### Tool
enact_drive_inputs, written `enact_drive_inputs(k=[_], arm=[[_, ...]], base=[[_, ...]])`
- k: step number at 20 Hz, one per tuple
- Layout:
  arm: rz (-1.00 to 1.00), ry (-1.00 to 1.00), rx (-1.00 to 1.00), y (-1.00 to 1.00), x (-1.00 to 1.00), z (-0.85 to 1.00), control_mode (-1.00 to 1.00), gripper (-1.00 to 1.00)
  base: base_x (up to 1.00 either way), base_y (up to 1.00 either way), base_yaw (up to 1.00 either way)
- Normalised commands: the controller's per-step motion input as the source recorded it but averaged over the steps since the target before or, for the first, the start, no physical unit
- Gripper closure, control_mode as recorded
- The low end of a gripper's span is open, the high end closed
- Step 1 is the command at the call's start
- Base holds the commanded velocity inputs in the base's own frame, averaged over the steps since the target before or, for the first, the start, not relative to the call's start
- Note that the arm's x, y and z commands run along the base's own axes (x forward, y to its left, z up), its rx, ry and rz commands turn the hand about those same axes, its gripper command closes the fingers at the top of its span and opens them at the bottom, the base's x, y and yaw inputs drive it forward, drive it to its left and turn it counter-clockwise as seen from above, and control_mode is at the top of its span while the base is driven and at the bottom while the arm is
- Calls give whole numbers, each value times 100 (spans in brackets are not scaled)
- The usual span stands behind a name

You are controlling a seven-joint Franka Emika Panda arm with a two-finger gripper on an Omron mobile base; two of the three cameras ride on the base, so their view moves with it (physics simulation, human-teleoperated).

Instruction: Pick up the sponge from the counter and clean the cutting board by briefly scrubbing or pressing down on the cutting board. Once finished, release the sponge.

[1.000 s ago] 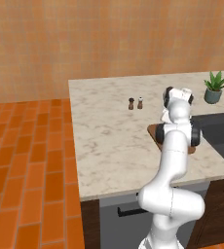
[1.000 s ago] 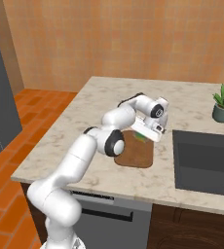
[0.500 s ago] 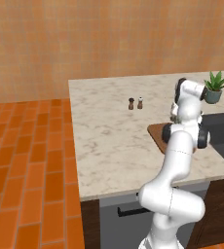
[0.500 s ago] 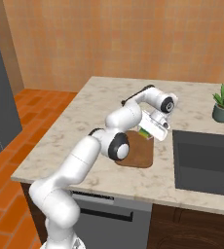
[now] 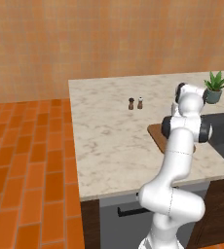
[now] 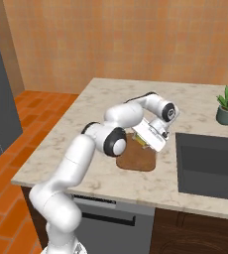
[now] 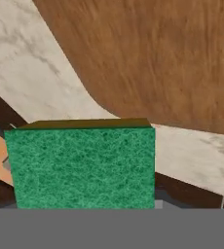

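Since a second ago, the arm has swung toward the sink side, and the pincer (image 6: 146, 139) now hangs above the cutting board (image 6: 136, 158), clenched on the sponge (image 7: 82, 168). In the hand view, the green sponge sits at 6 o'clock with the board's wood up at 12 o'clock. If it comes down too near the rounded edge, I think it could rub the desk (image 5: 109, 141) instead, or the sponge could slip out.
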Motion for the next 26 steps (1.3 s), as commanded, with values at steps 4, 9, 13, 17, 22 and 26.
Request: enact_drive_inputs(k=[4, 9, 13, 17, 22, 26], arm=[[0, -11, -22, 91, -94, 39, -100, 100], [0, -13, -23, 100, -21, 84, -100, 100], [0, -13, -12, 100, 0, 23, -100, 100], [-4, -12, -8, 83, 29, -21, -100, 100], [-21, -14, -18, 34, 44, -46, -100, 100], [-26, -4, -18, 0, 12, -46, -100, 100]], base=[[0, 0, 0], [0, 0, 0], [0, 0, 0], [0, 0, 0], [0, 0, 0], [0, 0, 0]])
